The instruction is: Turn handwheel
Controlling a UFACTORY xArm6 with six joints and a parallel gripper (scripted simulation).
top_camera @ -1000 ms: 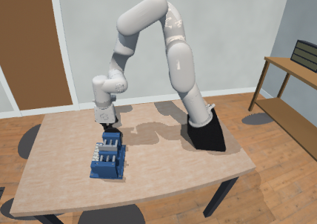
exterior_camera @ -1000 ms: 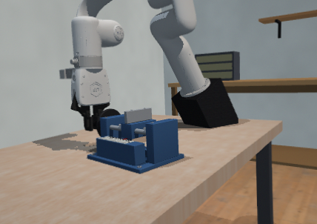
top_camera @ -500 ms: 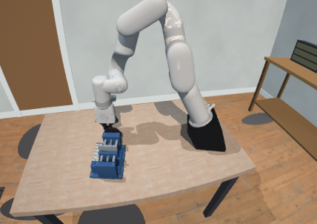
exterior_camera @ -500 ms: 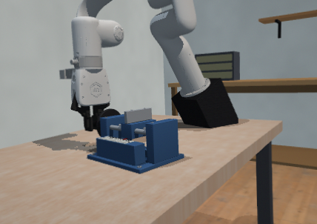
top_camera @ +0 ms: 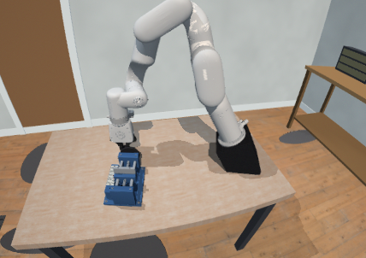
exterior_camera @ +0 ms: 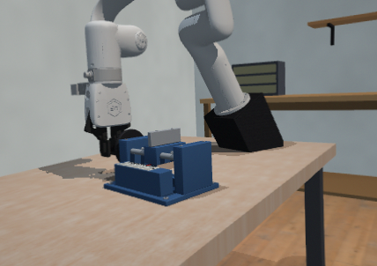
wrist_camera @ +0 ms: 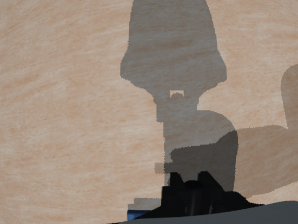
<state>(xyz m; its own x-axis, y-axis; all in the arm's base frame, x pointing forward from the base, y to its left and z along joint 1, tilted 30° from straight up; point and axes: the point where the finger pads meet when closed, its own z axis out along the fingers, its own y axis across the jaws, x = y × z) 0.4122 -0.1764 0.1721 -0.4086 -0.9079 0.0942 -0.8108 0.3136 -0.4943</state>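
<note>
Exterior view: your gripper [exterior_camera: 107, 146] clamps the handwheel [exterior_camera: 128, 135] at the blue fixture's [exterior_camera: 164, 173] 10 o'clock end; long axis runs 10-to-4, table [exterior_camera: 264, 176] edge near.

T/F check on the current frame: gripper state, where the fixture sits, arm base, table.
1. The gripper is shut on the handwheel. True.
2. The blue fixture lies on the floor. False: it stands on the table.
3. The arm's base is black. True.
4. The gripper hangs wide open above the fixture. False: it is closed at the fixture's far end.
5. A shelf unit stands beside the table. True.
</note>
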